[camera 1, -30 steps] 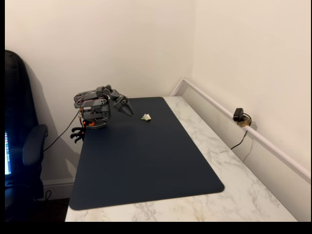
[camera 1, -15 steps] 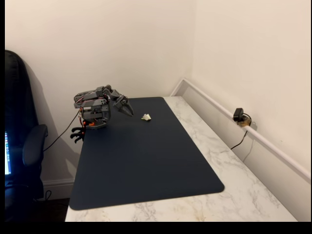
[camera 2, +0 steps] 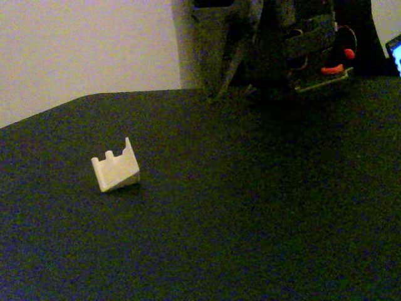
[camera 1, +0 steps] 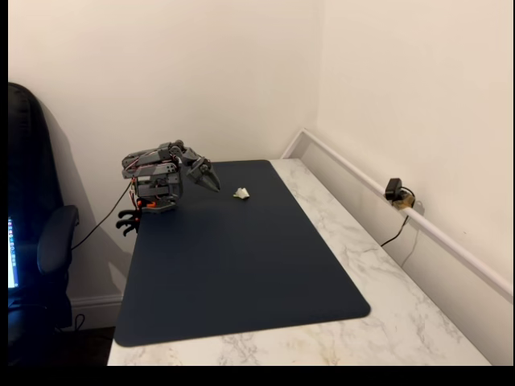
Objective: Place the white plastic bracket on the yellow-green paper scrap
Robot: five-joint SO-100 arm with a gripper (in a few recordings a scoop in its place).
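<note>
The white plastic bracket (camera 1: 241, 193) lies on the far part of the dark mat (camera 1: 241, 265). The close fixed view shows it tilted, with small ridges on top (camera 2: 116, 169). A faint yellow-green tint shows at its left edge in the wide fixed view, but I cannot make out the paper scrap as a separate thing. My gripper (camera 1: 211, 182) hangs folded at the mat's far left corner, a short way left of the bracket. Its fingers come to one point, shut on nothing. The dark arm (camera 2: 294, 44) stands behind the bracket.
The mat covers most of a white marble table (camera 1: 378, 265) set into a corner of pale walls. A small black device with a cable (camera 1: 396, 193) sits on the rail at the right wall. A dark office chair (camera 1: 40, 241) stands left of the table.
</note>
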